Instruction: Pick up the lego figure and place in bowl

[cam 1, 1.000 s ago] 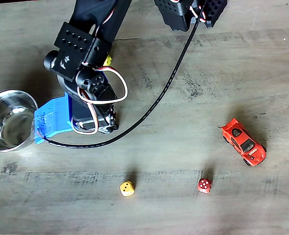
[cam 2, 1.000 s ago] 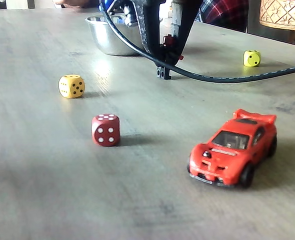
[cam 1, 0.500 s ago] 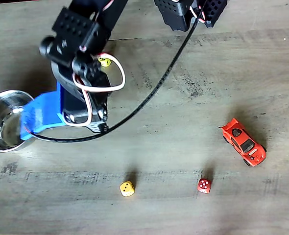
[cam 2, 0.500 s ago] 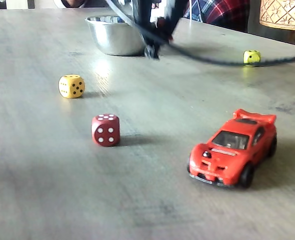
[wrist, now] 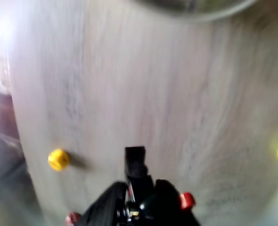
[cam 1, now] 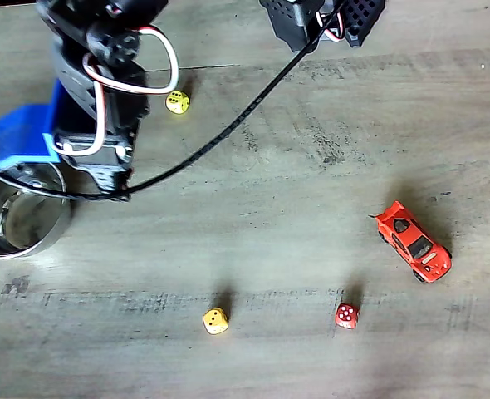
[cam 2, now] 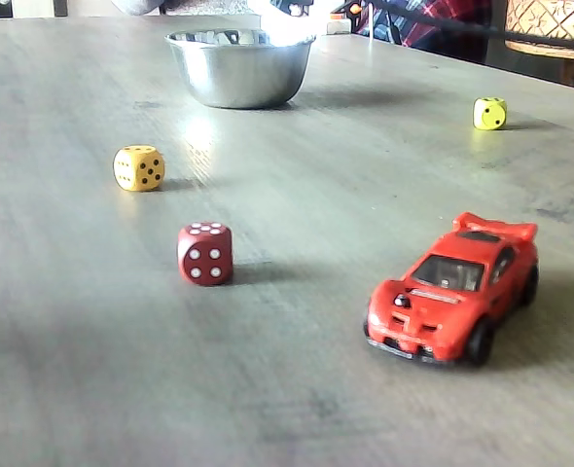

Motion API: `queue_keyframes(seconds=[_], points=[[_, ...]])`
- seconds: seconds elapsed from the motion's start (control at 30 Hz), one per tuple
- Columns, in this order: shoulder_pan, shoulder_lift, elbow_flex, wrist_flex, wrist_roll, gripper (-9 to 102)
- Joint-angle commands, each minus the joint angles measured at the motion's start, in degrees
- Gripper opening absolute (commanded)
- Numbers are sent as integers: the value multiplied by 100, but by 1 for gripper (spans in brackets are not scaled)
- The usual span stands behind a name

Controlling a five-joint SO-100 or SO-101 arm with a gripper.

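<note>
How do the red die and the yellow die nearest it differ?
In the low fixed view, the red die is dark red with white pips, while the yellow die is pale yellow with dark pips. The red die sits nearer the camera and the orange-red car; the yellow die lies closer to the bowl. Both are rounded cubes resting flat on the table.

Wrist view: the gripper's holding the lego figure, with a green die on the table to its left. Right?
Not quite. In the wrist view the gripper does hold the lego figure, but the die to its left is yellow, not green.
</note>
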Motion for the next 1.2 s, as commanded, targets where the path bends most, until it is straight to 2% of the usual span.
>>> queue_keyframes(seconds=[0.0, 0.13, 0.47, 0.63, 0.9, 1.17], points=[[237, 237, -712, -70, -44, 2], [466, 220, -923, -79, -272, 2], [870, -123, -949, -114, -1916, 2], [958, -527, -958, -958, -2312, 2], [1099, -1143, -958, -2408, -2320, 2], [1345, -1477, -949, -2725, -2426, 2]])
